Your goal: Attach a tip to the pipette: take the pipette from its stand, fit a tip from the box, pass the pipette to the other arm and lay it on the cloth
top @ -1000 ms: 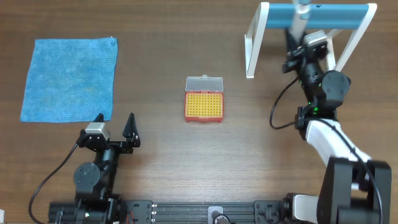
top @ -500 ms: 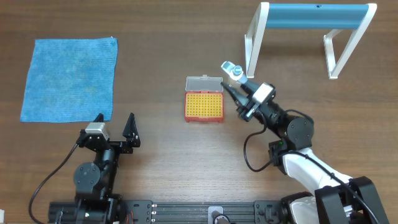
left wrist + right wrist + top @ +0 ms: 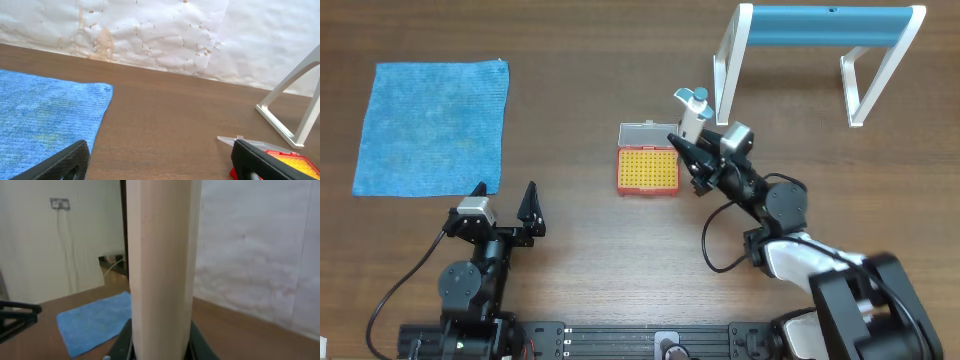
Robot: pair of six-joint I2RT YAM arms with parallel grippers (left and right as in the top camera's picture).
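From above, the right hand (image 3: 692, 158) sits near the middle of the desk (image 3: 580, 80), just beside the right edge of the tip box (image 3: 648, 170). It is clamped around the pipette (image 3: 691, 112), whose pale body sticks out from the fingers, with its blue-topped end toward the stand (image 3: 820, 25). From here I cannot tell whether the pipette hangs over the box or beside it. The tip box has its clear lid folded back, showing the yellow grid of tips in a red frame. The blue cloth (image 3: 432, 128) lies flat at the far left, well apart from the box. The left hand (image 3: 505, 195) is near its own base below the cloth's right corner, fingers spread and holding nothing.

The left wrist view looks low across the desk. The left hand (image 3: 160, 170) shows its two dark fingertips wide apart, with the cloth (image 3: 45, 120) beyond one and the tip box (image 3: 292, 162) beyond the other. A white leg of the stand (image 3: 295, 110) rises behind the box, against a pale stained wall.

In the right wrist view, the pipette (image 3: 160, 265) stands as a pale column straight up from the right hand (image 3: 160, 350), gripped at its base. Behind it lies the cloth (image 3: 95, 320).
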